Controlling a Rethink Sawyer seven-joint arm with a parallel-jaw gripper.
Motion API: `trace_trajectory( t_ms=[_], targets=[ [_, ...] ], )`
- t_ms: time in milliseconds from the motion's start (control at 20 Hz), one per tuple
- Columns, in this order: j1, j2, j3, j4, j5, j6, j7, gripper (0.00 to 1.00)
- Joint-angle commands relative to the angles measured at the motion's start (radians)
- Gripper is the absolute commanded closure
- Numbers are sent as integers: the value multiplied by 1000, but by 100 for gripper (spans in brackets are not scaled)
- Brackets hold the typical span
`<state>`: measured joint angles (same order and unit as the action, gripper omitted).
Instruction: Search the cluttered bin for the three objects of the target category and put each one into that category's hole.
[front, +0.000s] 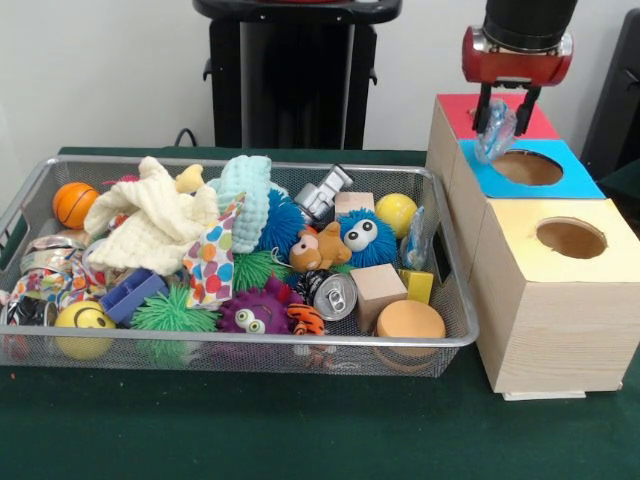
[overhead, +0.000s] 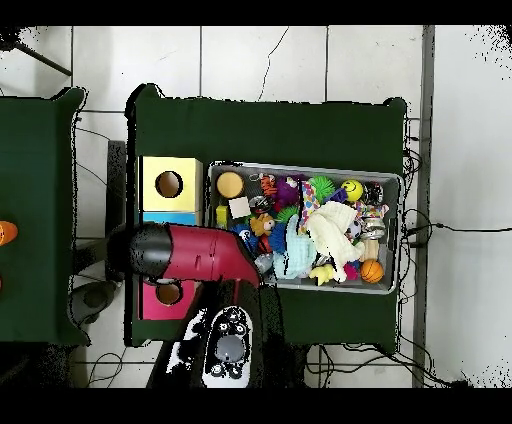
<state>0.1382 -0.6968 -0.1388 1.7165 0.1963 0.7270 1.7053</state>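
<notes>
In the front view my gripper (front: 506, 112) hangs at the right, over the back edge of the blue-topped box (front: 590, 184). It is shut on a crumpled clear bluish plastic piece (front: 495, 133), which dangles just above and left of the blue box's hole (front: 527, 167). Behind it stands a red-topped box (front: 458, 110), and in front a yellow-topped box with its own hole (front: 571, 238). A similar clear plastic piece (front: 418, 238) leans inside the bin's right wall. In the overhead view the red arm (overhead: 205, 255) covers the blue box and hides the gripper.
A wire mesh bin (front: 240, 345) left of the boxes is packed with toys: a crushed can (front: 335, 296), wooden block (front: 378, 290), spiky balls, cream cloth (front: 150, 225), orange ball (front: 74, 203). In the overhead view the yellow box (overhead: 170, 185) and red box (overhead: 165, 293) show beside the bin (overhead: 392, 180).
</notes>
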Motion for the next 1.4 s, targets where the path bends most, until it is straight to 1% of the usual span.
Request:
trace_trajectory(
  t_ms=[50,150,250,400,500,550,600,650,750,800,900,1050,1300,1400],
  targets=[
    [20,159,45,-170,35,66,269,100],
    [24,170,39,-180,41,62,280,100],
    [24,172,38,-171,49,71,281,100],
    [37,164,27,-149,59,55,291,100],
    [34,164,39,-114,88,27,297,100],
    [20,158,62,-67,122,14,296,100],
    [6,161,74,-36,132,-29,278,100],
    [-3,169,72,-15,124,-82,259,100],
    [-29,178,85,41,130,-137,224,100],
    [-42,184,88,56,123,-171,204,100],
    [-60,199,92,70,105,-208,174,100],
    [-85,239,101,60,77,-259,146,100],
    [-116,369,110,-28,34,-339,110,100],
    [-111,389,102,-45,25,-353,113,100]
  ],
)
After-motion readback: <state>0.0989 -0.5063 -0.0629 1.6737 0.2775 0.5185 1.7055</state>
